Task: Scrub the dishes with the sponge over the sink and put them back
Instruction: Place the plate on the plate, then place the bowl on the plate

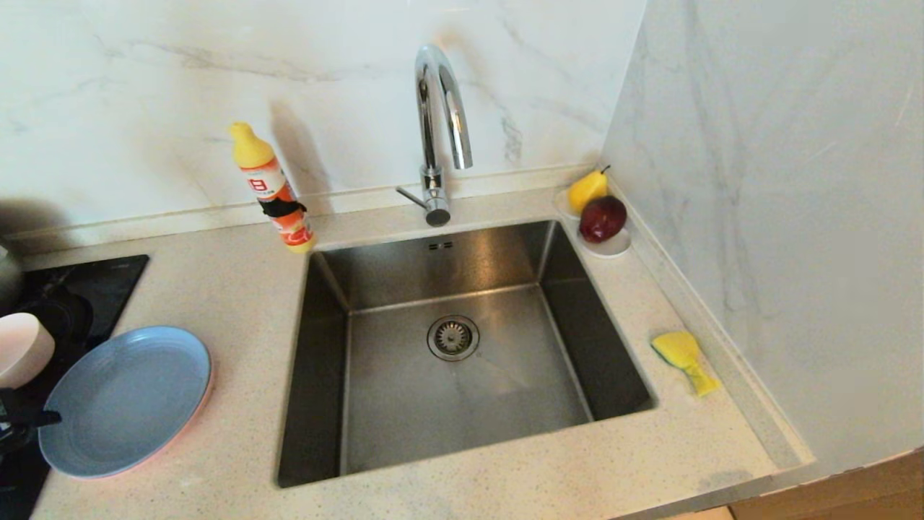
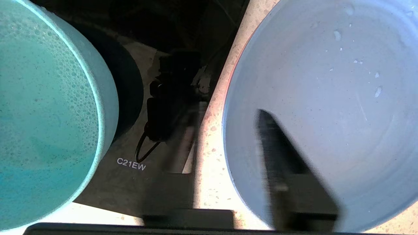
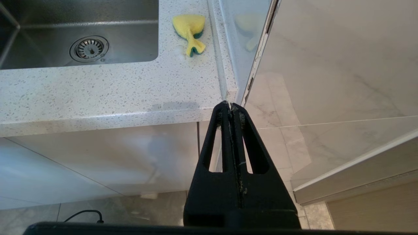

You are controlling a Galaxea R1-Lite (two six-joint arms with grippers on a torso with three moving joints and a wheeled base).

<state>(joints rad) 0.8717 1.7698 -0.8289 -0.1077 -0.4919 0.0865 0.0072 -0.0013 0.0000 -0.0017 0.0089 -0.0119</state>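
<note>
The grey-blue plate lies on the counter left of the sink, stacked on the pink plate, of which only a rim shows. My left gripper is open astride the grey-blue plate's near rim, one finger over the plate, the other outside it. The teal bowl stands beside it on the hob. The pale pink bowl sits at the far left. The sponge lies on the counter right of the sink. My right gripper is shut and empty, parked above the counter's front corner.
A chrome tap rises behind the sink. An orange soap bottle stands at the back left corner of the basin. A white saucer with a pear and a red fruit sits at the back right. A black hob borders the plates.
</note>
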